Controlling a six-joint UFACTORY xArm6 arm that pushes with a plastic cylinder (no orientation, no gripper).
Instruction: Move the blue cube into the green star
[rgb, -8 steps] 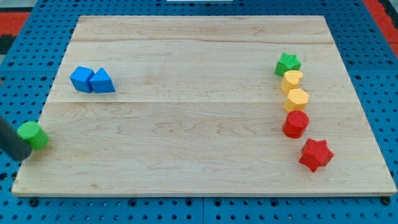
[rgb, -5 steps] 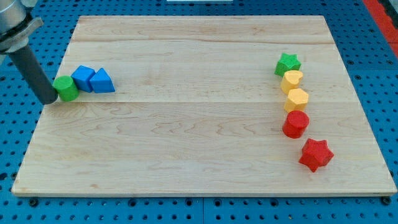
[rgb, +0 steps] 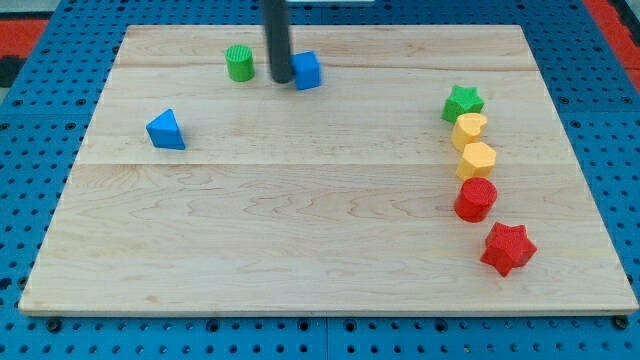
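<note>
The blue cube (rgb: 307, 70) sits near the view's top, middle of the board. My tip (rgb: 281, 79) touches its left side, the dark rod rising straight up out of view. The green star (rgb: 462, 102) lies at the view's right, well to the right of the cube and a little lower. A green cylinder (rgb: 239, 63) stands just left of my tip.
A blue triangular block (rgb: 166, 130) lies at the view's left. Below the green star runs a column: two yellow blocks (rgb: 469, 129) (rgb: 477, 159), a red cylinder (rgb: 475, 199) and a red star (rgb: 507, 248). The wooden board (rgb: 300, 230) rests on a blue pegboard.
My tip moved from the view's left edge up and right. The blue cube left the blue triangle and now sits near the top middle. The green cylinder also moved up and right.
</note>
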